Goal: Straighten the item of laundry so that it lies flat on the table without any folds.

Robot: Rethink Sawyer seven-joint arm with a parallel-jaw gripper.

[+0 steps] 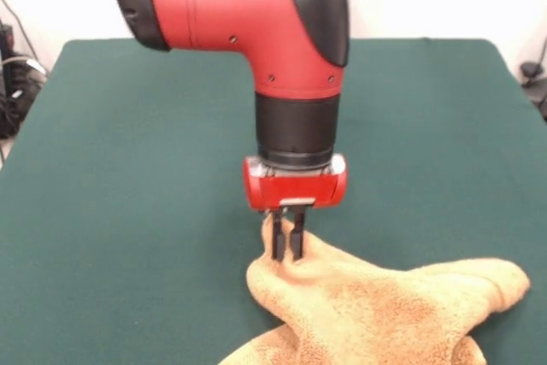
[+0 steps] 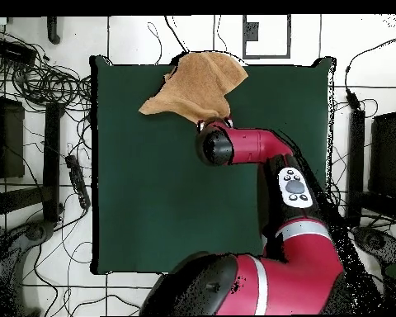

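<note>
My red and black arm comes down from the top of the front view and ends in my hand, whose two dark fingers point down at a slight tilt and stand close together, pinched on a raised fold of the orange-tan towel. The cloth peaks where I hold it and slopes away from that point.

The towel is bunched, not flat. In the front view it lies at the near edge of the dark green tabletop, right of centre, with one lobe reaching toward the right and another part running off the bottom edge of the picture. Seen from overhead, the towel sits at the tabletop's far edge from my base, and its upper part hangs past that edge over the pale floor. My wrist covers the towel's lower right corner in that view, so the hand itself is hidden there.

The rest of the tabletop is bare green. Around it, off the surface, tangled black cables lie on the floor on the left in the overhead view, with dark equipment along that side and more dark gear along the right side.
</note>
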